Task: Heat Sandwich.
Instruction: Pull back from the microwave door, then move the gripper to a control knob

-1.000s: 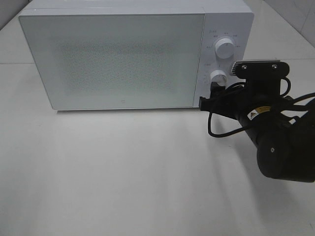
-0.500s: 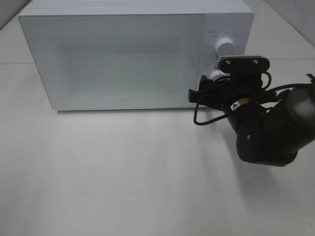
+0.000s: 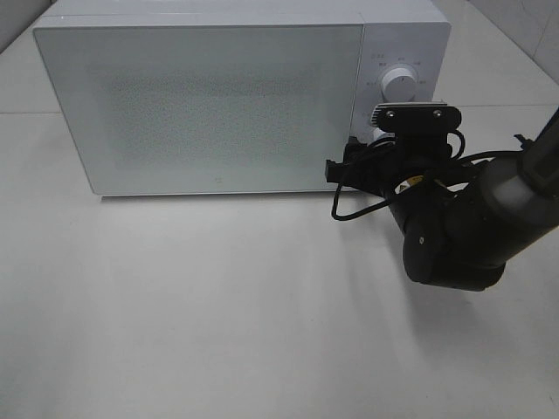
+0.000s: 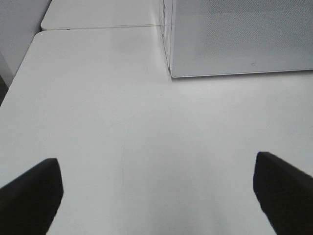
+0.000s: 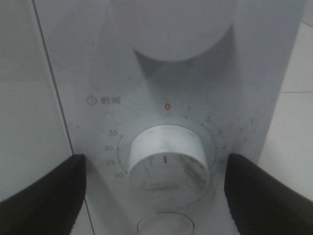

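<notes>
A white worktop [image 3: 218,305] is carrying everything here, and a white microwave [image 3: 262,12] is sitting toward its far edge, taking up most of the width. Its frosted door [image 3: 210,105] is standing shut. The sandwich is showing in no view, so where it is lying cannot be told.

The black right arm [image 3: 463,227] is reaching in from the right edge of the worktop and pointing at the microwave's control panel [image 3: 424,52], at the end nearest that edge. The right gripper [image 5: 156,191] is standing wide open and gripping nothing: its two dark fingers [image 5: 44,196] are flanking the lower dial [image 5: 168,164], one on each side, with a gap showing between each finger and the dial. The dial's red mark is pointing at the zero.

The left gripper [image 4: 156,191] is hanging over bare worktop, off the microwave's front corner nearest the left edge, with its jaws spread as wide as they go and nothing between them.

The upper dial [image 3: 401,85] is sitting above the lower one, and a small round button [image 5: 164,226] is sitting just below it.
</notes>
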